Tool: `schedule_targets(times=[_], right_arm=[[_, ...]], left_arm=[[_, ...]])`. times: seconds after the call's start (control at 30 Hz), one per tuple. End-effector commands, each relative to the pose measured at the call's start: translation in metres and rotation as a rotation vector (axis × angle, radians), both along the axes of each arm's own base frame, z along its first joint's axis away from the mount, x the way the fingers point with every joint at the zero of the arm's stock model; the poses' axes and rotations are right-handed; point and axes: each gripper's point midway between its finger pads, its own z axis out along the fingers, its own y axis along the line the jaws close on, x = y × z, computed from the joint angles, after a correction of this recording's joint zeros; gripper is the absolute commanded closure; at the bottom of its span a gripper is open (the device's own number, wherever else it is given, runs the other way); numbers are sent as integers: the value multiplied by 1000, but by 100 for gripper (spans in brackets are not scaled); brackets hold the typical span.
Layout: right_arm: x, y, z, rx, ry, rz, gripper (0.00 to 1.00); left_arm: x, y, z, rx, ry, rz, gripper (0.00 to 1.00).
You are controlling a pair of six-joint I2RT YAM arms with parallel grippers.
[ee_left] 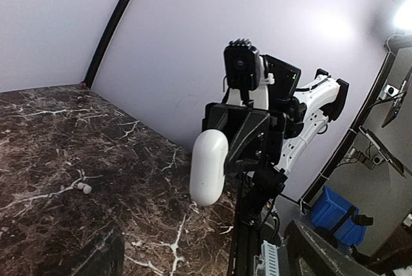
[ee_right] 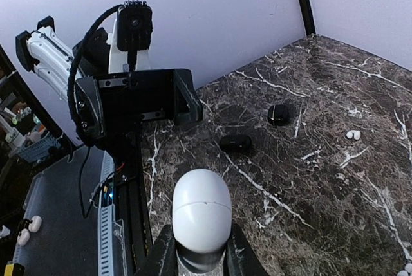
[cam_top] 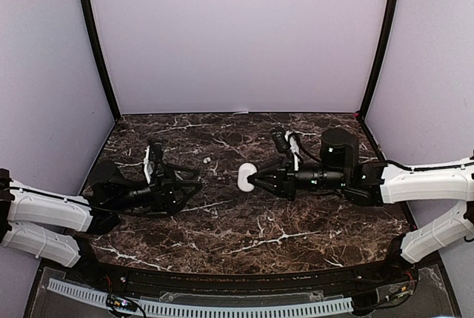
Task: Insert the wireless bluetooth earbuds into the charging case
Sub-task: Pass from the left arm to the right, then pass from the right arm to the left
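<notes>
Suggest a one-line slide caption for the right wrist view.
Right gripper holds a white charging case facing the open left gripper; two black cases and a white earbud lie on the marble table.

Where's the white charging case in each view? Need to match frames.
Top external: white charging case sits mid-frame, at the tip of the right gripper.
Left wrist: centre of the picture, a tall white oval seen from its side.
Right wrist: bottom centre, between that camera's own fingers.
Shared landmark: the right gripper, clamped on the case in all three.
</notes>
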Motion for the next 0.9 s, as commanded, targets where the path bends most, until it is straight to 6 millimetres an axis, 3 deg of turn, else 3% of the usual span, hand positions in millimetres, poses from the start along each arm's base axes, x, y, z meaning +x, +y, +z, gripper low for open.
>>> schedule_targets(times=[0.0,0.1,0.17,0.57,0.87], right_arm=[[-11,-12,-24,-241,-135,95,79],[-15,-13,-34,-334,-154,155,79],[-17,-11,-38,-374,-164,197,79],[-22,10,-71,-542,-209,313,81],[-29,29,-86,-510,-194,389,83]], left_arm=[[-12,9,-1,34,-185,-74,1],[-41,-7,-9,100,-272,-316,3],[-46,-12,-20,125,-267,-377,5],[-41,-45,-91,296,-284,-445,13],[-42,-41,-118,301,-313,-419,27]])
